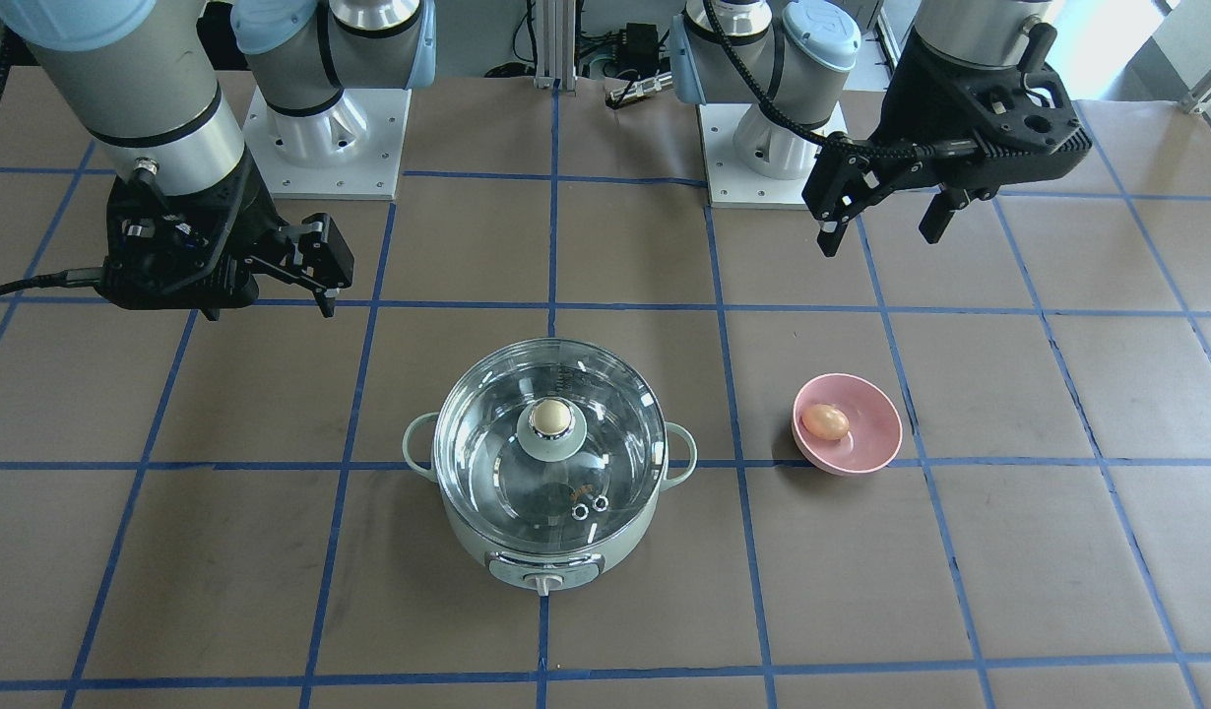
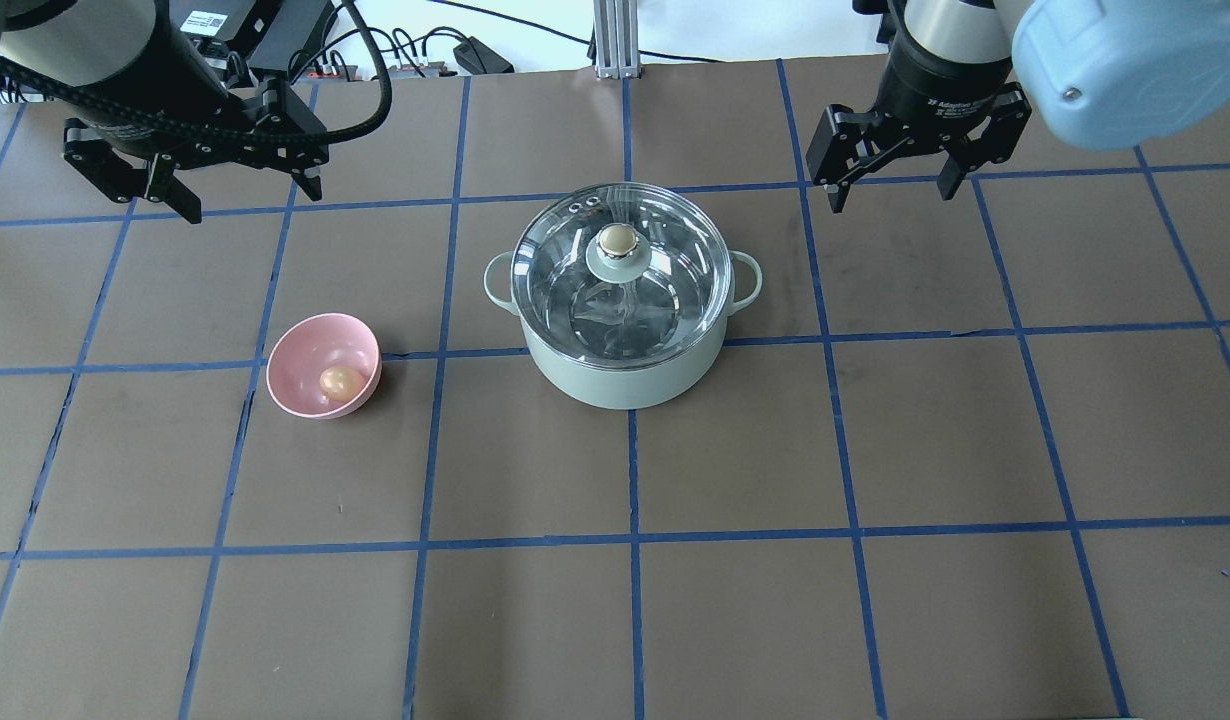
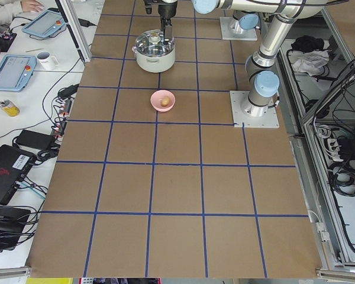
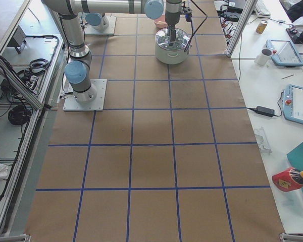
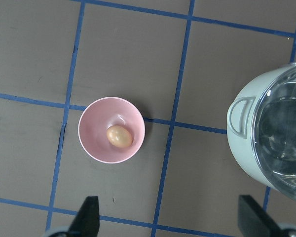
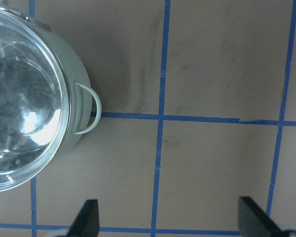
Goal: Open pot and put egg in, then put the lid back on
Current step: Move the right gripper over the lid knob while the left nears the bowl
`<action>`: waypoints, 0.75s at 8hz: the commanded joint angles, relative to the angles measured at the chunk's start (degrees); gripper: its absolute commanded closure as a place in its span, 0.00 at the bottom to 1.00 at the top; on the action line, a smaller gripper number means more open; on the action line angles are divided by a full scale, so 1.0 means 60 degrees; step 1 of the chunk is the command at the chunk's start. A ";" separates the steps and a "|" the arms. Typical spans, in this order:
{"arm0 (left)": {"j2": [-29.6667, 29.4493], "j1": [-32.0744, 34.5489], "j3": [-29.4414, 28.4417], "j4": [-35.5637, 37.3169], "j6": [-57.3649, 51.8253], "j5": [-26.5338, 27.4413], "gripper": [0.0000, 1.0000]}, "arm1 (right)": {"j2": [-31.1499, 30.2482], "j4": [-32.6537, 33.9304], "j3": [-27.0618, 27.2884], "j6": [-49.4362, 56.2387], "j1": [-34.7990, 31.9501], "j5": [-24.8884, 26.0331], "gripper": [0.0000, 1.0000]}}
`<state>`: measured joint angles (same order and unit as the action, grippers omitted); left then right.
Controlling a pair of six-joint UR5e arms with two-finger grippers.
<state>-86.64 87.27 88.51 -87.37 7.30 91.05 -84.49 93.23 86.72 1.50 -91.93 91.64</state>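
The mint-green pot (image 2: 625, 375) stands mid-table with the glass lid (image 2: 665, 290) on it, beige knob (image 2: 618, 240) on top. The tan egg (image 2: 341, 381) lies in a small pink bowl (image 2: 305, 335) to the pot's left. My left gripper (image 2: 253, 203) hovers open and empty behind the bowl; its wrist view shows the egg (image 5: 120, 136) and the pot (image 5: 241, 143) below. My right gripper (image 2: 892, 197) hovers open and empty behind and to the right of the pot; its wrist view shows the lid (image 6: 24, 98) and a side handle (image 6: 91, 108).
The brown table cover (image 2: 875, 440) carries a blue tape grid. The arm bases (image 1: 325, 138) stand at the robot's edge. Cables and control gear lie beyond the table's far edge (image 2: 415, 55).
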 commanded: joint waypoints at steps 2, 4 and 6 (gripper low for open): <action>0.0070 -0.0014 0.0000 0.0016 -0.0014 0.0000 0.00 | -0.0097 -0.0025 0.0004 -0.0016 -0.0001 0.0004 0.00; 0.0041 -0.0014 0.0015 -0.0028 0.0029 -0.0015 0.00 | -0.0113 0.0120 0.0004 -0.0001 -0.0030 -0.0083 0.00; 0.0012 -0.0043 0.0189 -0.0043 0.0087 -0.0015 0.00 | 0.0252 0.0866 -0.0112 -0.1267 -0.0627 -0.0596 0.00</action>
<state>-86.48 87.18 88.67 -87.50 7.48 90.91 -84.75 95.31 86.65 0.09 -92.82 90.03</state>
